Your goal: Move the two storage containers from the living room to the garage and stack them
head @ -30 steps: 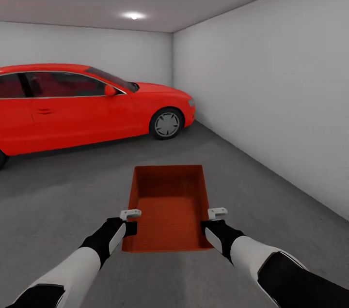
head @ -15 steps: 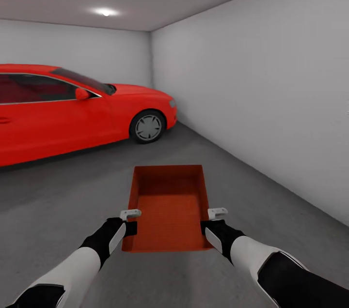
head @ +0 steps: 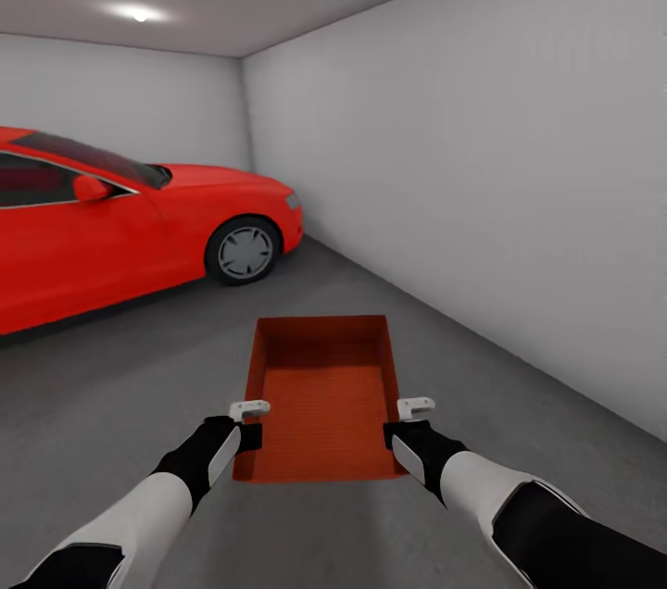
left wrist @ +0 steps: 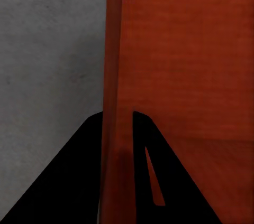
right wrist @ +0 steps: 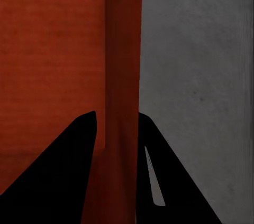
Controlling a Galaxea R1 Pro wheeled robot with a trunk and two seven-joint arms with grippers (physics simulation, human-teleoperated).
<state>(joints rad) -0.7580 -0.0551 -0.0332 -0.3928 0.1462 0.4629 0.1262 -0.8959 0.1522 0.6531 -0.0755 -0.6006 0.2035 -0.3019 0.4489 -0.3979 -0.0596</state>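
Note:
One orange-red storage container point(head: 321, 394) hangs in front of me above the garage's dark grey concrete floor point(head: 120, 385), open top up and nothing inside. My left gripper point(head: 252, 427) is shut on its left wall, and my right gripper point(head: 396, 427) is shut on its right wall. In the left wrist view the black fingers point(left wrist: 79, 182) straddle the container wall point(left wrist: 117, 129). The right wrist view shows the same pinch, with the fingers point(right wrist: 164, 182) on either side of the wall point(right wrist: 123, 129).
A red car point(head: 120, 223) is parked at the left, nose toward the far corner. A plain grey-white wall point(head: 482, 191) runs along the right side. Open concrete floor stretches ahead between car and wall.
The whole view has swung to the right: the car and ceiling light slid left and more of the right wall shows. Container and both grippers keep their place in the picture.

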